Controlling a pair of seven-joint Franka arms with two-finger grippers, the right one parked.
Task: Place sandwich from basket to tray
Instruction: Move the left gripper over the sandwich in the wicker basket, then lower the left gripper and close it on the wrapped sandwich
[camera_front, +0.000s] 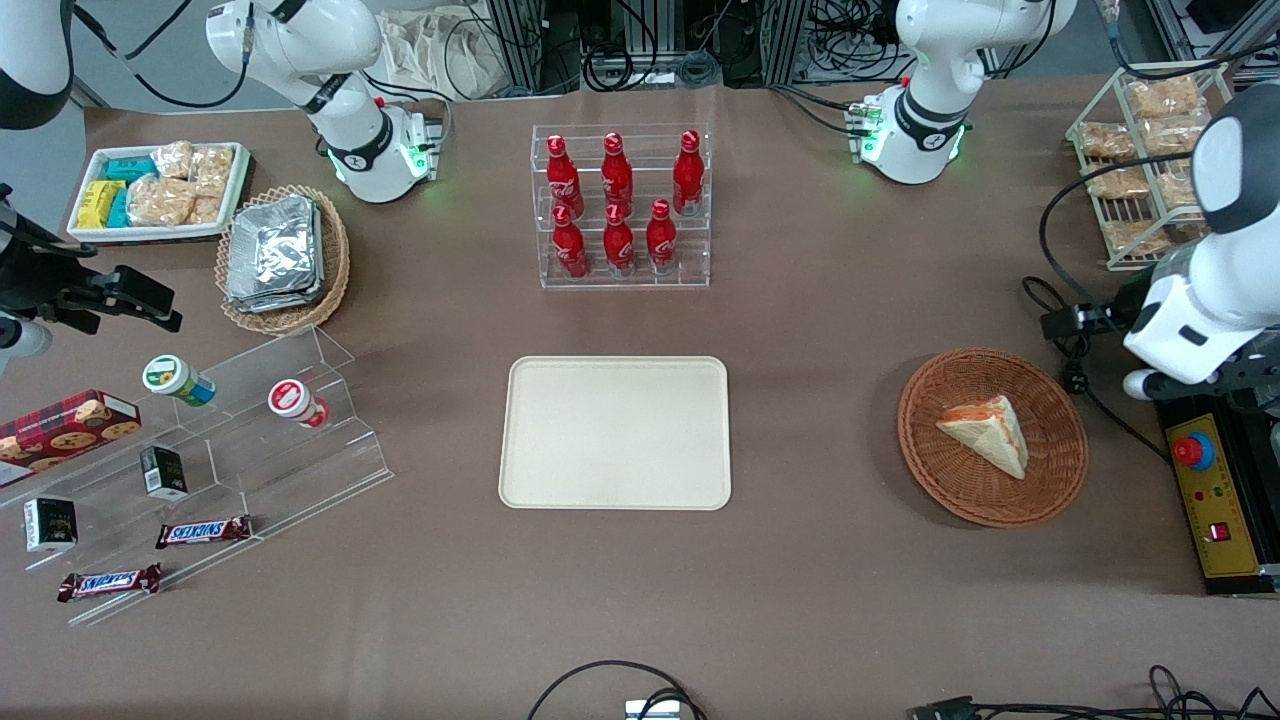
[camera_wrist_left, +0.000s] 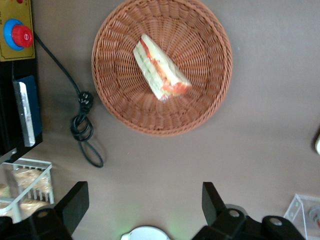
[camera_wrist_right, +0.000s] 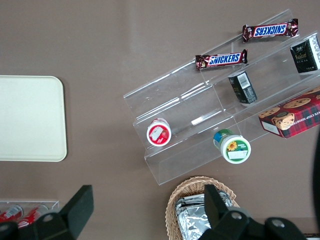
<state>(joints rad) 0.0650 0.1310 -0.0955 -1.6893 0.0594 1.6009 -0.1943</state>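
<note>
The sandwich (camera_front: 985, 432), a pale bread wedge with orange-red and green filling, lies in the reddish-brown wicker basket (camera_front: 960, 500) toward the working arm's end of the table. The left wrist view shows the same sandwich (camera_wrist_left: 160, 67) lying in the middle of the basket (camera_wrist_left: 115, 100). My gripper (camera_wrist_left: 144, 205) hangs open and empty high above the bare table, a little farther from the front camera than the basket. The cream tray (camera_front: 615, 432) lies flat mid-table with nothing on it, and part of the tray (camera_wrist_right: 30, 117) shows in the right wrist view.
A yellow emergency-stop box (camera_front: 1210, 500) and a black cable (camera_front: 1075, 380) lie beside the basket. A wire rack of bagged snacks (camera_front: 1140, 160) stands farther back. A clear rack of red bottles (camera_front: 620, 205) stands farther from the front camera than the tray. An acrylic snack shelf (camera_front: 250, 440) sits toward the parked arm's end.
</note>
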